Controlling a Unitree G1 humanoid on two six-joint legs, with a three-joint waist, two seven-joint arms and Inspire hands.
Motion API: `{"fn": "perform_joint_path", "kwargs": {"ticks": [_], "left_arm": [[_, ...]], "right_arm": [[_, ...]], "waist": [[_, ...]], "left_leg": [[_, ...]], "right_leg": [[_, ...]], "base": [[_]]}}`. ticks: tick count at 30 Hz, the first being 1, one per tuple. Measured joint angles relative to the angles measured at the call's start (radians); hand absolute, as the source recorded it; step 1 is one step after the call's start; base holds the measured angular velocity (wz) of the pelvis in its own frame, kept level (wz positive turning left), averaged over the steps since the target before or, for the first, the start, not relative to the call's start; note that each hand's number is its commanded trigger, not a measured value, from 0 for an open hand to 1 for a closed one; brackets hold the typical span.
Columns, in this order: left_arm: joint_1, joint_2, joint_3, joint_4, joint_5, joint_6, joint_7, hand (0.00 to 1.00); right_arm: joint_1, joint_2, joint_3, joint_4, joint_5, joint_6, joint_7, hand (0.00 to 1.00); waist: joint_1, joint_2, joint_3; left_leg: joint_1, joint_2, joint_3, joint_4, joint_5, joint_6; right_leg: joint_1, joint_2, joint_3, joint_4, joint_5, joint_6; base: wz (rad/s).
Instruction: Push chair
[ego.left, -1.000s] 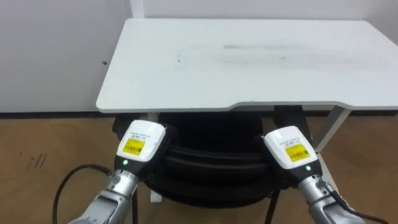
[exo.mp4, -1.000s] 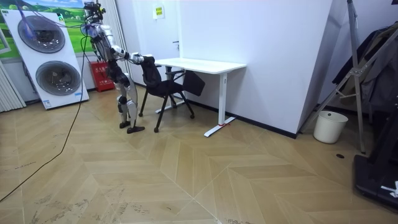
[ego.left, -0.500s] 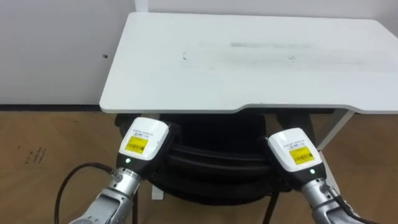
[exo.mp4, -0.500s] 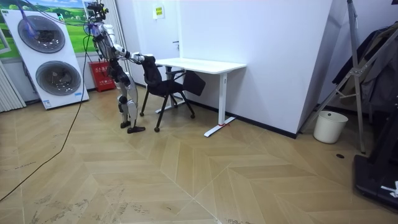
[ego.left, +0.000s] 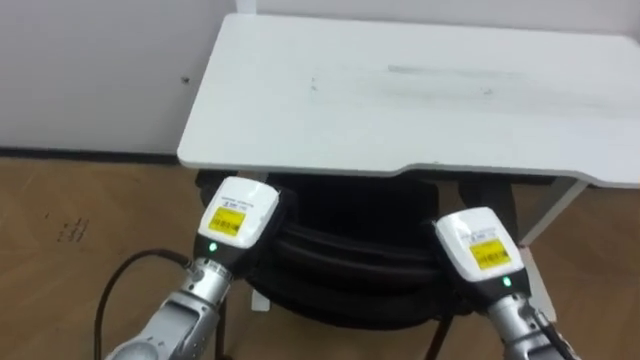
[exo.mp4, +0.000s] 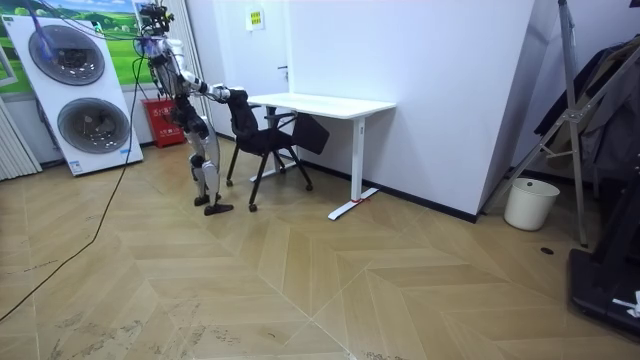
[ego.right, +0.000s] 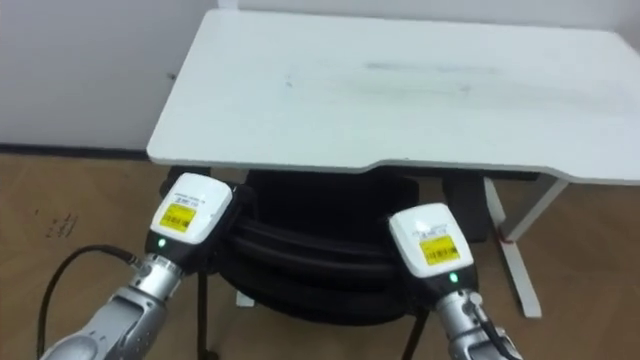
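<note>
A black chair (ego.left: 350, 268) stands at the near side of the white desk (ego.left: 400, 90), its seat partly under the desk top. Both my hands rest against the top of the chair's back, the left hand (ego.left: 236, 216) at its left end and the right hand (ego.left: 480, 246) at its right end. I see only the backs of the hands. In the room view I stand on the room view's left of the chair (exo.mp4: 262, 136), arms stretched out to its back, facing the desk (exo.mp4: 325, 103).
The desk stands against a white wall, with wooden floor (ego.left: 70, 220) on both sides. In the room view, stacked washing machines (exo.mp4: 70, 90) and a red box (exo.mp4: 160, 122) are behind me. A white bin (exo.mp4: 530, 203) stands far off at that view's right.
The eye view has shifted a little as my head moved. My hands and the chair's back have come slightly nearer the desk's front edge.
</note>
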Motion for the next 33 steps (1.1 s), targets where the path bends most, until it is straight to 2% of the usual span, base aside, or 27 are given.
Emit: {"fn": "perform_joint_path", "kwargs": {"ticks": [1,2,3,4,5,6,8,9,10,11,12,13,14,16,18,19,22,24,25,26,27,28,29,30,31,32,33], "left_arm": [[0.007,-0.001,0.005,-0.002,0.0,-0.002,0.002,1.0],[0.037,-0.002,0.017,-0.011,0.0,-0.01,-0.003,1.0],[0.039,-0.011,0.032,-0.02,0.004,-0.009,-0.012,1.0],[0.032,-0.016,0.041,-0.027,0.014,-0.007,-0.019,1.0],[0.02,-0.023,0.06,-0.039,0.043,-0.005,-0.036,1.0],[0.019,-0.036,0.082,-0.047,0.067,-0.006,-0.044,1.0],[0.047,-0.029,0.104,-0.055,0.067,-0.019,-0.041,1.0],[0.074,-0.032,0.11,-0.059,0.067,-0.025,-0.036,1.0],[0.072,-0.033,0.108,-0.057,0.068,-0.022,-0.039,1.0],[0.056,-0.036,0.099,-0.057,0.071,-0.008,-0.047,1.0],[0.035,-0.029,0.09,-0.057,0.072,-0.007,-0.051,1.0],[0.026,-0.022,0.085,-0.057,0.072,-0.007,-0.05,0.17],[0.016,-0.025,0.085,-0.056,0.071,-0.003,-0.056,0.0],[0.025,-0.036,0.083,-0.047,0.071,-0.004,-0.068,0.0],[0.042,-0.039,0.084,-0.046,0.067,0.003,-0.061,0.0],[0.044,-0.04,0.083,-0.046,0.063,0.007,-0.058,0.0],[0.051,-0.078,0.096,-0.051,-0.01,0.028,-0.038,0.0],[0.063,-0.088,0.104,-0.057,-0.112,0.026,-0.03,0.0],[0.064,-0.09,0.103,-0.057,-0.136,0.025,-0.03,0.0],[0.073,-0.096,0.103,-0.057,-0.177,0.023,-0.03,0.0],[0.077,-0.104,0.094,-0.055,-0.214,0.019,-0.037,0.0],[0.076,-0.113,0.092,-0.05,-0.239,0.018,-0.041,0.0],[0.07,-0.121,0.12,-0.043,-0.275,0.01,-0.037,0.0],[0.078,-0.118,0.135,-0.049,-0.277,0.009,-0.028,0.0],[0.079,-0.119,0.127,-0.051,-0.277,0.009,-0.03,0.0],[0.093,-0.115,0.104,-0.063,-0.278,0.009,-0.03,0.0],[0.102,-0.108,0.086,-0.065,-0.278,0.005,-0.03,0.0]], "right_arm": [[-0.002,0.001,0.007,-0.001,-0.003,0.001,0.01,1.0],[0.004,-0.002,0.009,-0.014,-0.01,-0.001,0.027,1.0],[0.009,-0.004,0.007,-0.036,-0.011,-0.002,0.041,1.0],[0.01,-0.005,0.001,-0.048,-0.011,-0.006,0.046,1.0],[0.011,-0.005,-0.005,-0.065,-0.013,-0.018,0.06,1.0],[0.009,-0.012,-0.019,-0.08,-0.026,-0.037,0.064,1.0],[0.009,0.008,-0.014,-0.091,-0.066,-0.035,0.085,1.0],[0.023,0.016,-0.014,-0.1,-0.08,-0.034,0.087,1.0],[0.032,0.015,-0.017,-0.107,-0.079,-0.033,0.089,1.0],[0.038,0.016,-0.028,-0.113,-0.077,-0.037,0.097,0.93],[0.038,0.014,-0.031,-0.115,-0.073,-0.045,0.094,0.32],[0.038,0.013,-0.032,-0.116,-0.072,-0.048,0.09,0.0],[0.038,0.015,-0.035,-0.121,-0.072,-0.046,0.083,0.0],[0.046,0.01,-0.037,-0.123,-0.073,-0.04,0.088,0.0],[0.046,0.01,-0.035,-0.123,-0.075,-0.038,0.099,0.0],[0.046,0.01,-0.034,-0.124,-0.075,-0.038,0.104,0.0],[0.045,0.01,-0.027,-0.152,-0.075,-0.02,0.125,0.0],[0.045,0.025,-0.007,-0.177,-0.076,0.001,0.143,0.0],[0.042,0.029,-0.005,-0.177,-0.076,0.008,0.148,0.0],[0.036,0.035,-0.002,-0.175,-0.077,0.016,0.16,0.0],[0.031,0.039,0.0,-0.166,-0.074,0.026,0.171,0.0],[0.021,0.035,0.001,-0.161,-0.07,0.03,0.176,0.0],[-0.03,0.025,0.015,-0.169,-0.068,0.029,0.188,0.0],[-0.054,0.031,0.02,-0.181,-0.077,0.028,0.192,0.0],[-0.052,0.032,0.019,-0.178,-0.076,0.029,0.196,0.0],[-0.038,0.032,0.013,-0.171,-0.065,0.032,0.203,0.0],[-0.028,0.037,0.009,-0.157,-0.051,0.034,0.202,0.0]], "waist": [[0.0,0.003,0.0033],[-0.002,0.037,0.0097],[-0.002,0.049,0.0103],[-0.002,0.049,0.0092],[-0.003,0.025,0.0009],[0.006,0.014,-0.0009],[0.002,0.016,-0.0001],[-0.007,0.027,0.001],[-0.003,0.033,0.0035],[-0.005,0.038,0.0057],[-0.012,0.022,0.0002],[-0.02,0.015,-0.0001],[-0.023,0.015,0.0017],[-0.022,0.01,0.0033],[-0.016,0.012,0.0074],[-0.014,0.012,0.0073],[0.017,0.006,0.0033],[0.034,0.006,0.0032],[0.034,0.006,0.0032],[0.034,0.002,0.0042],[0.033,0.018,0.0009],[0.031,0.049,0.0031],[0.04,0.044,0.0188],[0.038,0.021,0.0196],[0.033,0.025,0.0164],[0.03,0.025,0.016],[0.028,0.02,0.0149]], "left_leg": [[0.001,0.016,0.038,0.047,-0.024,-0.002],[0.006,0.046,0.068,0.071,-0.063,-0.007],[0.007,0.046,-0.031,0.053,-0.081,-0.023],[0.008,0.04,-0.089,0.027,-0.083,-0.028],[0.008,0.018,-0.126,-0.039,-0.047,-0.051],[0.006,0.006,-0.091,-0.031,-0.034,-0.04],[0.01,0.014,0.036,0.08,-0.055,-0.029],[0.025,0.04,0.07,0.069,-0.066,-0.028],[0.033,0.043,0.042,0.051,-0.068,-0.029],[0.043,0.046,-0.076,0.003,-0.062,-0.039],[0.051,0.043,-0.152,-0.061,-0.043,-0.071],[0.05,0.044,-0.157,-0.085,-0.033,-0.083],[0.044,0.057,-0.128,-0.092,-0.025,-0.089],[0.026,0.071,0.009,-0.001,-0.026,-0.079],[0.022,0.072,0.049,0.029,-0.025,-0.078],[0.025,0.068,0.058,0.027,-0.024,-0.079],[0.031,0.064,0.077,0.0,-0.015,-0.077],[0.036,0.064,0.065,-0.025,0.002,-0.079],[0.038,0.062,0.066,-0.027,0.003,-0.079],[0.038,0.05,0.067,-0.022,-0.001,-0.075],[0.035,0.054,0.071,-0.013,-0.006,-0.065],[0.026,0.068,0.07,0.003,-0.006,-0.065],[-0.014,0.069,0.07,0.095,-0.045,-0.076],[-0.051,0.06,0.077,0.175,-0.091,-0.105],[-0.055,0.064,0.077,0.187,-0.099,-0.101],[-0.047,0.064,0.079,0.173,-0.101,-0.095],[-0.028,0.056,0.095,0.125,-0.098,-0.085]], "right_leg": [[0.022,-0.006,-0.035,0.002,-0.004,0.006],[0.053,0.012,-0.081,0.027,-0.016,0.025],[0.038,0.036,-0.031,0.058,-0.026,0.035],[0.021,0.061,0.053,0.061,-0.035,0.043],[-0.01,0.087,0.181,0.039,-0.044,0.034],[-0.024,0.049,0.095,0.022,-0.044,-0.013],[0.026,0.014,-0.046,0.005,-0.044,-0.008],[0.059,0.037,-0.081,0.005,-0.037,-0.018],[0.06,0.052,-0.075,0.018,-0.038,-0.021],[0.041,0.077,0.064,0.05,-0.039,-0.02],[0.025,0.111,0.259,0.045,-0.044,-0.015],[0.025,0.125,0.316,0.028,-0.054,-0.023],[0.025,0.134,0.291,0.011,-0.059,-0.058],[0.044,0.13,0.216,-0.011,-0.075,-0.075],[0.059,0.135,0.212,-0.016,-0.081,-0.086],[0.06,0.137,0.211,-0.016,-0.082,-0.092],[0.056,0.148,0.182,-0.019,-0.076,-0.126],[0.061,0.154,0.129,-0.034,-0.075,-0.131],[0.062,0.154,0.124,-0.034,-0.075,-0.13],[0.063,0.152,0.117,-0.033,-0.09,-0.098],[0.058,0.16,0.138,-0.004,-0.104,0.026],[0.026,0.169,0.234,0.072,-0.115,0.089],[-0.095,0.159,0.483,0.29,-0.19,0.027],[-0.144,0.156,0.481,0.354,-0.238,-0.062],[-0.135,0.156,0.467,0.345,-0.238,-0.062],[-0.1,0.156,0.437,0.289,-0.221,-0.034],[-0.063,0.158,0.419,0.211,-0.184,0.006]], "base": [[-0.04],[0.11],[0.31],[0.56],[0.37],[0.23],[-0.1],[0.17],[0.67],[0.81],[0.86],[0.79],[0.58],[0.4],[0.09],[0.0],[-0.05],[0.05],[0.24],[0.27],[0.17],[-0.23],[-0.42],[-0.26],[0.37],[0.73],[0.7]]}}
